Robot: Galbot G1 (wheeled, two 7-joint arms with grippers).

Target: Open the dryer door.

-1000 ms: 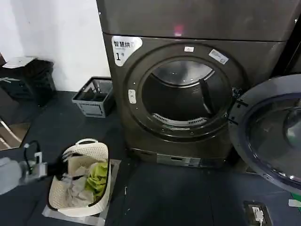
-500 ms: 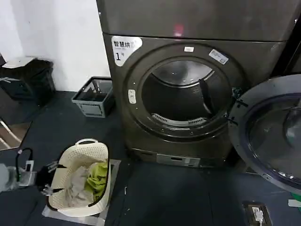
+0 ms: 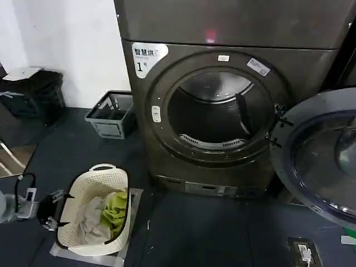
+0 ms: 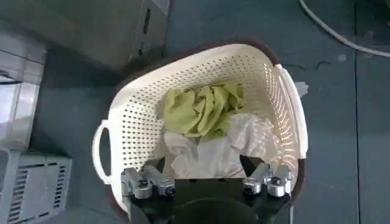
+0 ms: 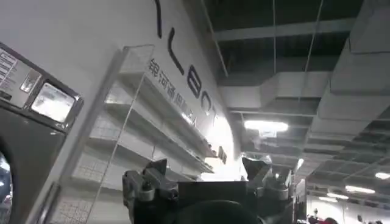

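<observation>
Head view: dryer door (image 3: 320, 158) already swung wide, right of the dryer (image 3: 222, 111). Your left gripper (image 3: 51, 210), fingers spread, has backed off beside the laundry basket (image 3: 97, 214); right gripper (image 5: 207, 182) spread, empty. Task looks done.

Dark grey-brown front-loading dryer (image 3: 222, 111), white "1" label (image 3: 148, 57), small pink light (image 3: 210, 36). Round chrome-ringed dryer door (image 3: 322, 156), dark tinted glass. Cream perforated plastic laundry basket (image 4: 268, 79) holds lime-green cloth (image 4: 201, 108) and white cloth (image 4: 225, 149). Grey slatted crate (image 3: 111, 115). Floor dark blue-grey.
</observation>
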